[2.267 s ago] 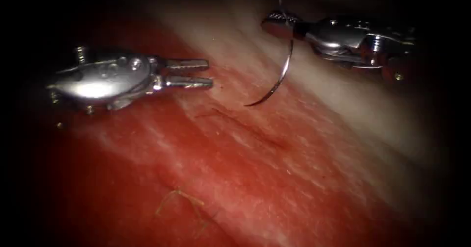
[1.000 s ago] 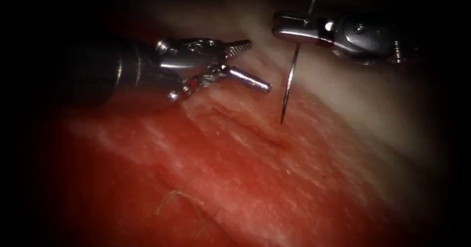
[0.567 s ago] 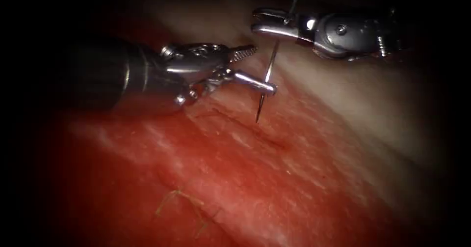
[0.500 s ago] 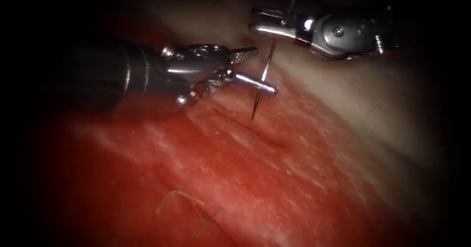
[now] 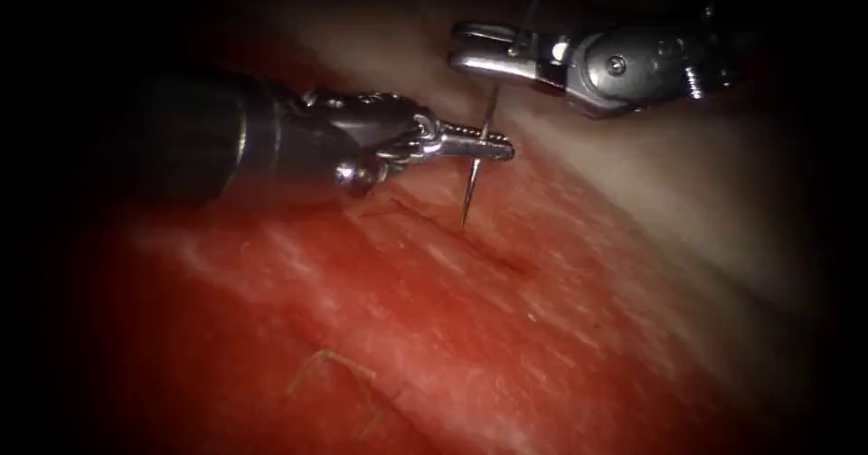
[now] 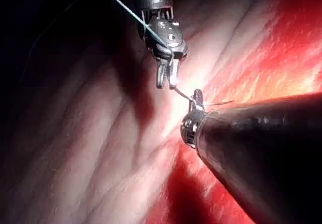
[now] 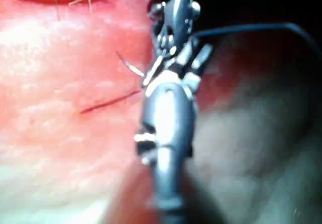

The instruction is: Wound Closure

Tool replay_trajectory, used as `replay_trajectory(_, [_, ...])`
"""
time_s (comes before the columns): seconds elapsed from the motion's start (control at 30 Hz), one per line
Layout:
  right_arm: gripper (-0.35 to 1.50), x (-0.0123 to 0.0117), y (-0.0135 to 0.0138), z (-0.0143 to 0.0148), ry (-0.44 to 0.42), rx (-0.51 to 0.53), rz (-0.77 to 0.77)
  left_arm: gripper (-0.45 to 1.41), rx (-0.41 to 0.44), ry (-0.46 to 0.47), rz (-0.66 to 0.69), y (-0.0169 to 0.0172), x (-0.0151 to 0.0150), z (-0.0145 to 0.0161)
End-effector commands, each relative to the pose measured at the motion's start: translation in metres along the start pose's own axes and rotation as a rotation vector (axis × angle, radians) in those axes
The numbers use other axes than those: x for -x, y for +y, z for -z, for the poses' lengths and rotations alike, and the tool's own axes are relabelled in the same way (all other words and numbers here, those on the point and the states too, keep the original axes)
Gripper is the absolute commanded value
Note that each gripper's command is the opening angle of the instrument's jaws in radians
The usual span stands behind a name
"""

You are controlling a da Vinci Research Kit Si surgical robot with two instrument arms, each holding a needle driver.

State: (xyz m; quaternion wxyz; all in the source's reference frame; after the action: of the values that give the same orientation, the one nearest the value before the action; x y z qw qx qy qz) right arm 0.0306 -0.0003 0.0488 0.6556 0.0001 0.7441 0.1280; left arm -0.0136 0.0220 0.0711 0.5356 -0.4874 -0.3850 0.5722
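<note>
In the endoscope view my left tool [image 5: 502, 147] reaches in from the left and is shut on the curved needle [image 5: 472, 184] near mid-curve. The needle hangs steeply, its tip by the middle of the dark cut [image 5: 493, 251] in the tissue [image 5: 542, 346]; it is not driven in. My right tool [image 5: 459, 46] still has the needle's back end between its jaws, which are slightly apart. The thread [image 5: 533, 3] runs up past it. The left wrist view shows the right tool [image 6: 167, 83], the needle [image 6: 216, 103] and the thread [image 6: 115, 2].
A yellowish cut end of thread [image 5: 334, 369] lies on the red tissue low on the left of the cut. Pale fatty tissue [image 5: 651, 184] runs along the right side. The right wrist view shows the cut [image 7: 108, 102] and the needle tip [image 7: 126, 63].
The left tool swung in and shut its open jaws on the needle. The right tool brought the needle left, and still has it between its jaws.
</note>
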Motion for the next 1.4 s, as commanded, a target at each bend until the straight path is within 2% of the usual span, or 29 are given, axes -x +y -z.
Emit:
replay_trajectory(0.03, [-0.35,0.0005,-0.0004,-0.0006,0.002,-0.001,-0.001,-0.45,0.001,-0.007,0.005,-0.0003,0.0003,-0.0005])
replay_trajectory(0.17, [-0.35,0.0004,-0.0002,-0.0006,0.001,0.002,-0.027,-0.45,0.009,-0.013,0.03,0.0,0.0001,-0.0001])
replay_trajectory(0.2, [-0.03,0.0004,-0.0001,-0.0006,-0.008,0.014,-0.052,-0.45,0.008,-0.013,0.037,0.0,0.0,0.0])
replay_trajectory(0.23, [-0.03,0.0004,-0.0001,-0.0006,-0.008,0.014,-0.052,-0.45,0.008,-0.013,0.037,0.0,0.0,0.0])
replay_trajectory(0.27, [0.84,0.0004,0.0,-0.0006,-0.058,0.081,-0.124,-0.45,0.003,-0.014,0.038,0.0001,-0.0001,0.0003])
replay_trajectory(0.3, [1.01,0.0005,0.0001,-0.0006,-0.08,0.113,-0.159,-0.45,0.005,-0.008,0.038,0.0001,-0.0002,0.0004])
replay_trajectory(0.33, [1.01,0.0005,0.0001,-0.0006,-0.08,0.113,-0.159,-0.45,0.005,-0.008,0.038,0.0001,-0.0002,0.0004])
replay_trajectory(0.37, [1.09,0.0005,0.0,-0.0006,-0.092,0.134,-0.187,-0.45,0.006,-0.002,0.039,0.0001,-0.0002,0.0005])
replay_trajectory(0.4, [1.11,0.0005,-0.0001,-0.0004,-0.102,0.162,-0.236,-0.45,0.005,0.005,0.039,0.0001,-0.0003,0.0006])
replay_trajectory(0.57, [1.13,0.0003,-0.0003,-0.0005,-0.13,0.194,-0.249,-0.45,0.01,0.012,0.045,0.0001,-0.0003,0.0007])
replay_trajectory(0.83, [0.96,-0.0002,-0.0009,-0.0005,-0.155,0.225,-0.246,-0.45,0.052,0.054,0.101,0.0001,-0.001,0.0015])
replay_trajectory(0.9, [0.96,-0.0003,-0.001,-0.0005,-0.159,0.231,-0.245,-0.45,0.054,0.055,0.108,0.0001,-0.001,0.0017])
replay_trajectory(1.1, [0.79,-0.0004,-0.0008,-0.0004,-0.158,0.24,-0.245,-0.45,0.054,0.061,0.106,0.0001,-0.0008,0.0021])
replay_trajectory(1.4, [0.71,-0.0006,-0.0006,-0.001,-0.142,0.256,-0.247,-0.45,0.045,0.066,0.103,-0.0001,-0.0004,0.0021])
